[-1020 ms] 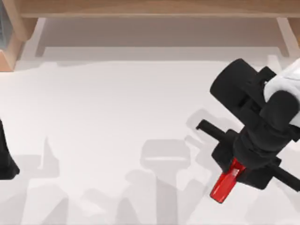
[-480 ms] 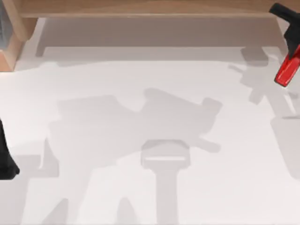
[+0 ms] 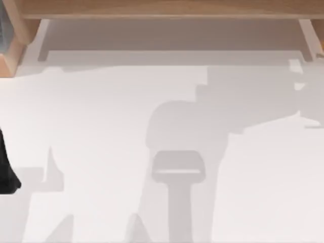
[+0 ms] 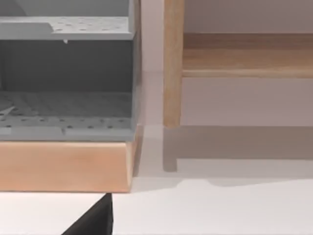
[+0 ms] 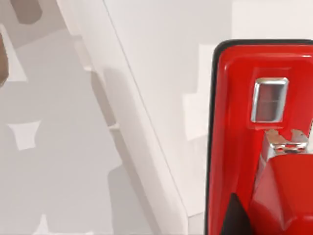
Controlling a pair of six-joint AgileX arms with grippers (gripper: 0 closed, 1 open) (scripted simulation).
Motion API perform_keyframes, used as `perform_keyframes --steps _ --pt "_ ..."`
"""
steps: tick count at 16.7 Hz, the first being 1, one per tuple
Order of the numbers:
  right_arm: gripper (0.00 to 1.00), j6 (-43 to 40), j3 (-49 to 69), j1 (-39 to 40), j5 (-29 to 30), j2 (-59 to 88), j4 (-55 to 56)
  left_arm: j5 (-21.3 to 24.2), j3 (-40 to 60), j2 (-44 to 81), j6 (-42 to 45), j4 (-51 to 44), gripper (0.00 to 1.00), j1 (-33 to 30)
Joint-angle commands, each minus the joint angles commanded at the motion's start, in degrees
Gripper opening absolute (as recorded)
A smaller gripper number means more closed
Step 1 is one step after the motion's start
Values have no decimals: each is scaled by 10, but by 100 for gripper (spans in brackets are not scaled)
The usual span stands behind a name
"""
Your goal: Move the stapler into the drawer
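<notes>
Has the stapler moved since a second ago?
Yes. It left the table's near right, rose toward the wooden shelf, and now the stapler appears in the right wrist view.

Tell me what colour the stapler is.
Glossy bright red with small silver metal parts; the stapler shows best in the right wrist view.

- A matte white tabletop [image 3: 101, 116] spreads wide, crossed by soft grey shadows.
- A pale wooden shelf frame [image 3: 162, 9] runs along 12 o'clock.
- A grey perforated cabinet interior [image 4: 66, 105] sits above a wooden base.
</notes>
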Motion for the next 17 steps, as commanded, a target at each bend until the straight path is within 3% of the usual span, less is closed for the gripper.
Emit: perform_keyframes --steps 8,17 --pt "0 -236 244 -54 22 234 -116 0 0 0 0 0 100 0" --pt "0 -267 276 -51 32 279 -144 0 0 0 0 0 100 0"
